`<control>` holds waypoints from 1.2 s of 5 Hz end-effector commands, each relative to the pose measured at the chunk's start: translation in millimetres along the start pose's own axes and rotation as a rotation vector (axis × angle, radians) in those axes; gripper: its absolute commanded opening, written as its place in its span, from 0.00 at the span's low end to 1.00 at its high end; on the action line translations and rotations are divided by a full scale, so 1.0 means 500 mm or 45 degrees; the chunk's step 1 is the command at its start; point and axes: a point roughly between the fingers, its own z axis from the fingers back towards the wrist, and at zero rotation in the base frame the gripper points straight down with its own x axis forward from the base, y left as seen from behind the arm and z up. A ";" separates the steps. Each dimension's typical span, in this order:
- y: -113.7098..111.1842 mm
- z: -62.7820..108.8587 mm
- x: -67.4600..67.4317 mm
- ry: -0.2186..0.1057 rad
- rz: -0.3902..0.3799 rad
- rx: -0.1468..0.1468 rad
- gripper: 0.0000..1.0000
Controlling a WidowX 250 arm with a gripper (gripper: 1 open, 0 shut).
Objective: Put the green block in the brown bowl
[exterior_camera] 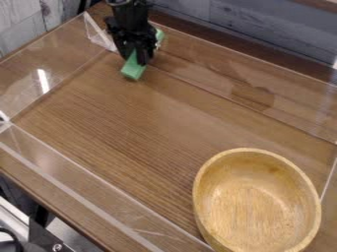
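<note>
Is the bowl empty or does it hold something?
Empty: the bowl shows only bare wood inside; the green block is far off.

Tabletop (145,138): block (134,67) at eleven o'clock, near the far edge, held in the gripper. Hand (132,49) directly over the block, its fingers either side of it. Bowl (257,203) at five o'clock, near corner, well apart from the block.

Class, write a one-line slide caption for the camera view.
Gripper closed around green block at the table's far corner; empty brown bowl waits near right.
</note>
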 end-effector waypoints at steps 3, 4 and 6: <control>-0.042 0.098 0.006 -0.112 -0.044 0.014 0.00; -0.056 0.106 -0.001 -0.114 -0.054 0.000 0.00; -0.120 0.140 -0.032 -0.131 -0.121 -0.042 0.00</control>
